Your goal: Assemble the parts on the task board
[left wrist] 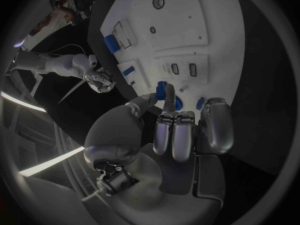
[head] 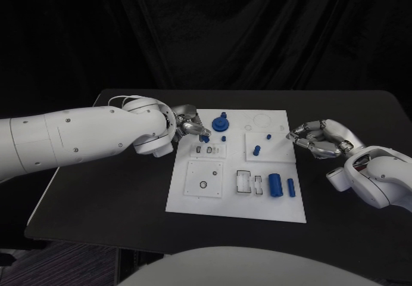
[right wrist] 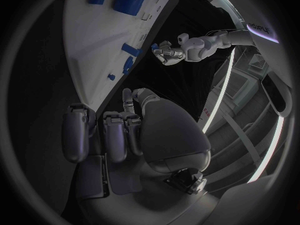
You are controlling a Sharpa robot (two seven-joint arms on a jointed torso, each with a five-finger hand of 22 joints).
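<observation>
The white task board [head: 236,205] lies in the middle of the black table. My left hand [head: 187,122] hovers over the board's far left corner and pinches a small blue part [left wrist: 161,89] between thumb and a finger. Just beside it a blue round gear with a peg [head: 221,124] stands in the board. My right hand [head: 320,138] sits at the board's right edge with its fingers curled in and nothing in them. Two blue cylinders [head: 275,185] lie in the near right part of the board.
Small blue pegs [head: 268,136] stand in the raised white block on the board's right half. White rectangular slots [head: 244,182] and a plate with a ring hole [head: 203,183] occupy the near left. Black table [head: 112,196] surrounds the board.
</observation>
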